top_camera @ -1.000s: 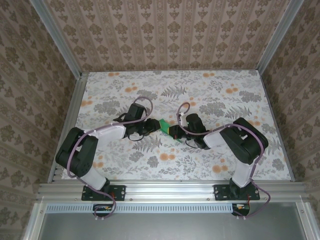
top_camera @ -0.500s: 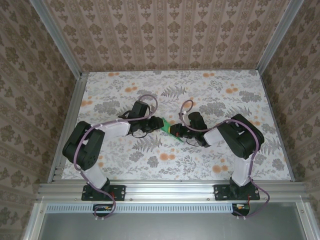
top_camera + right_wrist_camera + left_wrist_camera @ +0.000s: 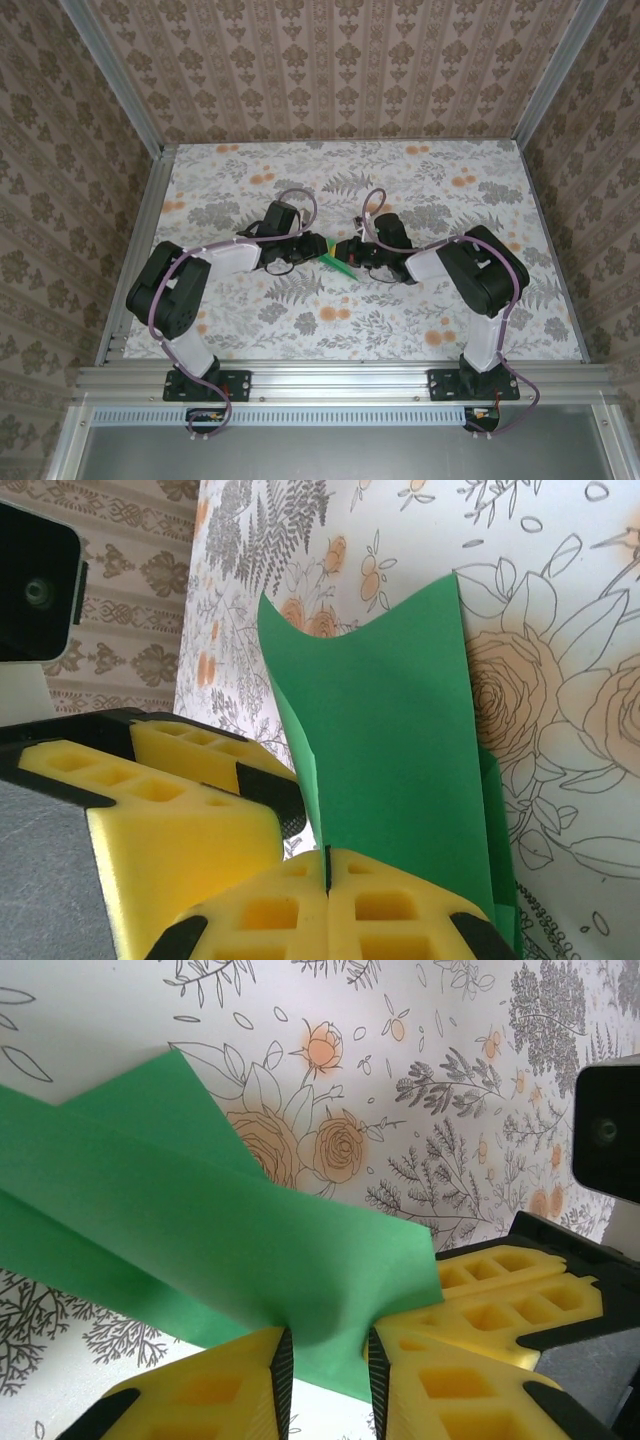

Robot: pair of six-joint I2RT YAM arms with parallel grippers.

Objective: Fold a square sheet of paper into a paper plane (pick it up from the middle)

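- Two arms meet mid-table [image 3: 430, 180]; folded green paper sheet [image 3: 338, 263] held up btwn their jaws.
- R jaws: clenched on sheet's edge, pads [image 3: 400, 910] pressed together, sheet rising ahead of them.
- L jaws: part-closed, sheet lying smooth across the gap btwn pads [image 3: 200, 1400]; firm grip unclear.

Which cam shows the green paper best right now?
Left wrist: the green paper spans most of the frame, creases and layered flaps clear. Right wrist shows one upright flap pinched in the right gripper. Top external gives a small green sliver between the two arms.
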